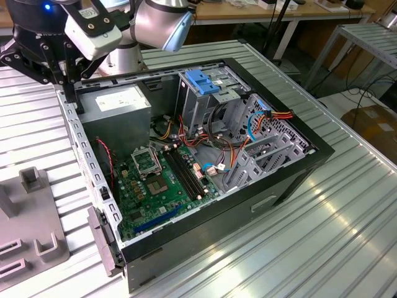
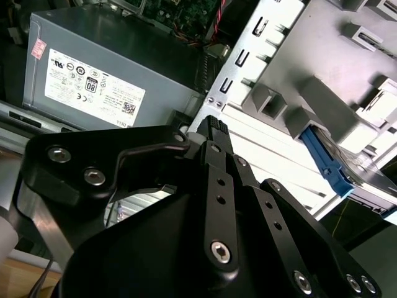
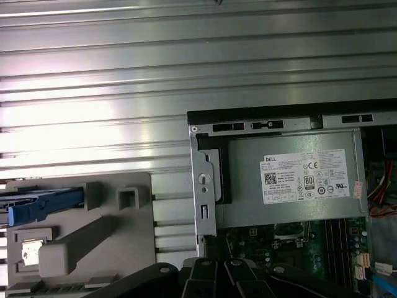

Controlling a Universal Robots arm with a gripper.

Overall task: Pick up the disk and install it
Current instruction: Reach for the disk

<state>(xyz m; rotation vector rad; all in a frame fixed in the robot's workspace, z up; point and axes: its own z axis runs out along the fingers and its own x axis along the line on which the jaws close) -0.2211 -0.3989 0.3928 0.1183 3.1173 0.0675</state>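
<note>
The disk [image 2: 345,169], a grey drive with a light-blue rail, stands on edge in a slot of the grey plastic fixture [image 2: 322,74] in the second wrist view. In the first wrist view, the disk [image 3: 38,205] sits at the fixture's [image 3: 93,242] far side. My black gripper [image 1: 71,92] hangs over the open computer case's [image 1: 186,180] corner at the exterior view's left, beside the power supply [image 1: 118,102]. The fingers look shut with nothing held; in the second wrist view the gripper [image 2: 208,126] tips meet. The disk is well apart from it.
The case lies open on a ribbed metal table [image 1: 298,248], with the motherboard [image 1: 158,180], a metal drive cage with a blue latch [image 1: 205,81] and loose cables [image 1: 267,118] inside. The grey fixture [image 1: 28,214] stands at the exterior view's left of the case.
</note>
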